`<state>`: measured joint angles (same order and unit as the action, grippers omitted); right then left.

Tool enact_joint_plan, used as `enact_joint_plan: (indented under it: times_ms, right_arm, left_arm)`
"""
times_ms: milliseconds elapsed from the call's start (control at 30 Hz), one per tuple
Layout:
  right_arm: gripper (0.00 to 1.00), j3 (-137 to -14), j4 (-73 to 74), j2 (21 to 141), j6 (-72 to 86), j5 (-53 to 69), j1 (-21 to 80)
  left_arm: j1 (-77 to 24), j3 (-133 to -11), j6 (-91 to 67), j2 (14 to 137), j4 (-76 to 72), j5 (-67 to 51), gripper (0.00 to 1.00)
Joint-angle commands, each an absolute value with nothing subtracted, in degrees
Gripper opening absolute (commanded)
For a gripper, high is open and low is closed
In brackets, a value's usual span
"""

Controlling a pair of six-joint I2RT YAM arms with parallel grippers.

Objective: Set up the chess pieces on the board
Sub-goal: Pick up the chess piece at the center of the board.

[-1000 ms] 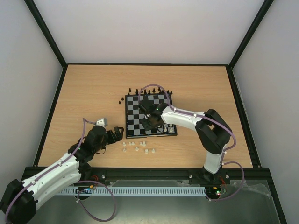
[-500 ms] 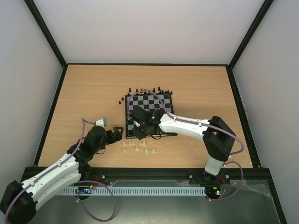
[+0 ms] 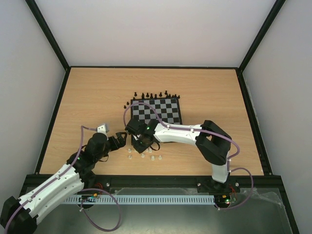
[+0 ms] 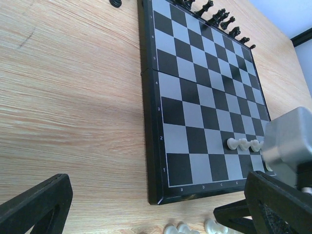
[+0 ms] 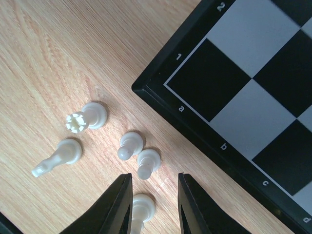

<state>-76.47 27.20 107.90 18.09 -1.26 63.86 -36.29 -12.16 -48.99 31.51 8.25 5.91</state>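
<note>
Right arm's fingers (image 5: 117,209), a narrow gap apart and holding nothing, hover over a white piece (image 5: 142,208) on the desk (image 5: 53,53) beside the board (image 5: 209,78)'s near corner. A centred, straight descent should spare the neighbouring chess pieces (image 5: 139,156). The left fingers (image 4: 34,204) gape wide, empty.

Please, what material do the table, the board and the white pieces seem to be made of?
Table: wood or wood-look laminate, matte, with fine straight grain lines.
Board: probably plastic, smooth with a soft sheen on the silvery pale squares.
White pieces: likely moulded plastic, cream and slightly glossy.
</note>
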Motion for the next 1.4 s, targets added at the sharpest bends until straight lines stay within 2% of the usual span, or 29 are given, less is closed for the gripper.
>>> enact_joint_plan:
  times_ms: [0,1000,1133,1367]
  right_arm:
    - [0.27,-77.9,30.9,109.6,18.2,-1.0,64.3]
    - [0.27,-77.0,29.0,112.2,18.9,-0.3,64.4]
    - [0.2,-77.3,28.9,112.5,18.9,-0.4,64.4]
    - [0.15,-77.6,28.9,112.7,18.9,-0.7,64.5]
  left_arm:
    - [-36.0,-12.5,-49.2,30.3,10.0,6.7,1.0]
    - [-35.9,-11.5,-49.5,28.3,10.8,7.0,1.0]
    - [-35.9,-11.4,-49.5,28.1,10.9,7.0,0.99]
    - [-35.9,-11.3,-49.5,27.9,10.9,7.0,0.99]
